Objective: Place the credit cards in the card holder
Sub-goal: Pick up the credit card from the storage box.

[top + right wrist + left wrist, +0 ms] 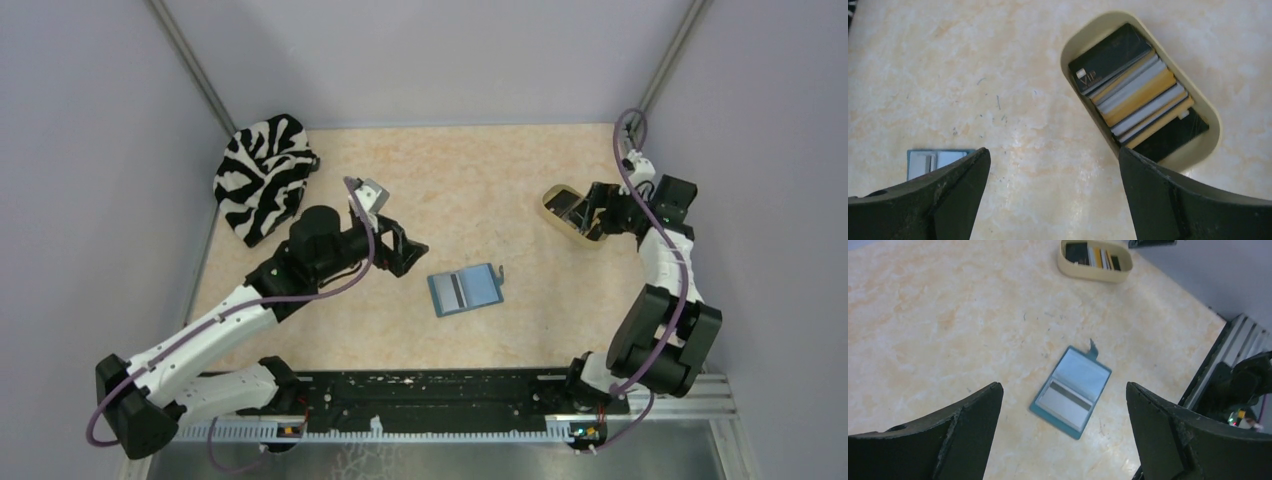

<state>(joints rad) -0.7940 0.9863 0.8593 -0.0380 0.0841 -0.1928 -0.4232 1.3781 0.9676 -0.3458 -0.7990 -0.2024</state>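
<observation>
- From above, the card holder [466,289] lies unfolded on the counter [470,170], about in the middle, with its inner pockets facing up and the small snap tab at its far right corner.
- The left tool [410,256] is high over the counter, just to the left of the card holder and not touching it.
- The right tool [575,215] is over a beige oval tray [551,209] at the right side, well apart from the card holder; the tool hides most of what is in the tray.
- A zebra-striped cloth [262,175] lies in the far left corner.
- In the left wrist view, the two dark fingers [963,435] of the left tool stand wide apart with nothing between them, so this tool is released.
- The card holder lies flat between the fingers and further out. One half shows a pale panel with a dark stripe; I cannot tell if this is a card or a pocket.
- The credit cards [1095,257] are in the tray at the top edge of this view.
- In the right wrist view, the fingers of the right tool are also spread wide and grasp nothing, so it is released too.
- The tray is just ahead on the right. The cards stand in it on edge, packed in a row, with black, golden and pale ones; the front black card has the letters "VIP".
- A corner of the card holder shows at the left, behind the left finger.
</observation>
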